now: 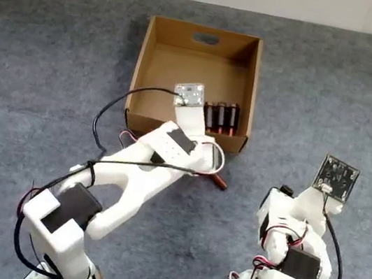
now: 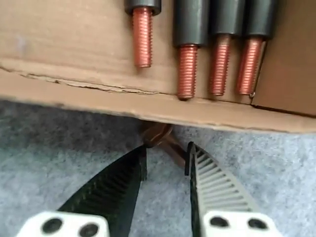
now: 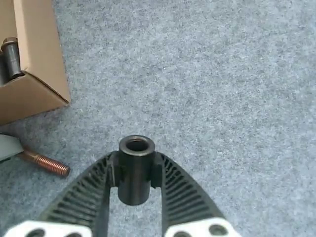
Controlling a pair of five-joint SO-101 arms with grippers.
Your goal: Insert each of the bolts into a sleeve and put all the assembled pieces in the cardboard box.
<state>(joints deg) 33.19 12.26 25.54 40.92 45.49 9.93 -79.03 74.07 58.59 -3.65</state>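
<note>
The cardboard box stands at the back of the grey carpet, with several bolt-and-sleeve pieces lying in its front right corner. Their copper threads stick out of black sleeves. A loose copper bolt lies on the carpet against the box's outer front wall. My left gripper is open, one fingertip on each side of that bolt. My right gripper is shut on a black sleeve, held upright with its bore facing the camera. The loose bolt lies to that sleeve's side, near the box corner.
Grey carpet covers the table on all sides of the box. The left arm stretches diagonally from the front to the box's front wall. The right arm stands at the front right, with open carpet between it and the box.
</note>
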